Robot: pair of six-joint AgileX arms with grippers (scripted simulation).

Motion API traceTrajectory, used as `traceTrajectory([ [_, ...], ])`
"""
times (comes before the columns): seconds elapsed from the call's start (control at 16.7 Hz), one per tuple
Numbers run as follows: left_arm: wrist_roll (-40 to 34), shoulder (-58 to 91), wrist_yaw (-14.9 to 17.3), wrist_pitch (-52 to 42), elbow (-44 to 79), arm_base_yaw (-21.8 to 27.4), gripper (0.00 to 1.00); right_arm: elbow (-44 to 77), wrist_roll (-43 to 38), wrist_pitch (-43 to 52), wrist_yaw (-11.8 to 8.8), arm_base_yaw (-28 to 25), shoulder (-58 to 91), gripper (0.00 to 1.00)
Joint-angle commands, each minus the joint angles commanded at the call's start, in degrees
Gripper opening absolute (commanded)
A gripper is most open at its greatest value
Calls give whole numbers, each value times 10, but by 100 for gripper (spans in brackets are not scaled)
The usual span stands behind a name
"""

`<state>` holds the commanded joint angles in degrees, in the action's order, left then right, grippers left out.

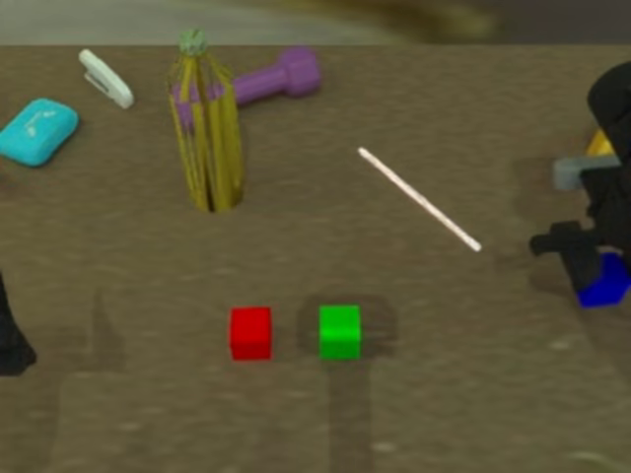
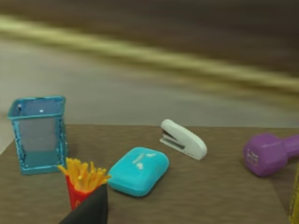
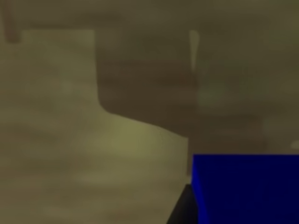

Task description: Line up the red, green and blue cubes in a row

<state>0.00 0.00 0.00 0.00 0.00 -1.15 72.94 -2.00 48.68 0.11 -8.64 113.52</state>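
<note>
The red cube (image 1: 250, 333) and the green cube (image 1: 339, 331) sit side by side on the brown table, front centre, a small gap between them. The blue cube (image 1: 605, 282) is at the table's right edge, with my right gripper (image 1: 595, 272) shut on it. In the right wrist view the blue cube (image 3: 247, 189) fills the corner, with one dark finger (image 3: 183, 208) pressed against its side. My left gripper (image 1: 12, 345) stays parked at the left edge, open and holding nothing. One of its fingers (image 2: 88, 211) shows in the left wrist view.
A tall yellow whisk (image 1: 207, 138) stands behind the red cube, with a purple dumbbell (image 1: 281, 77) behind it. A white stapler (image 1: 105, 79) and a teal case (image 1: 37, 130) lie back left. A thin white stick (image 1: 419, 197) lies right of centre. A blue bin (image 2: 39, 135) and fries (image 2: 84, 179) show in the left wrist view.
</note>
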Motion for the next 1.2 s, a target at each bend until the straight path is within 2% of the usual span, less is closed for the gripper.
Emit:
traceTrajectory([
  [0.24,0,0,0,0,0,0,100,40,3,76,0,-4,-35,0],
  [0.66,0,0,0,0,0,0,100,48,-7,85,0,-10,-37,0],
  [0.84,0,0,0,0,0,0,100,66,-64,97,0,-55,-28,0],
  [1.2,0,0,0,0,0,0,100,110,-258,131,2,-200,-12,0],
])
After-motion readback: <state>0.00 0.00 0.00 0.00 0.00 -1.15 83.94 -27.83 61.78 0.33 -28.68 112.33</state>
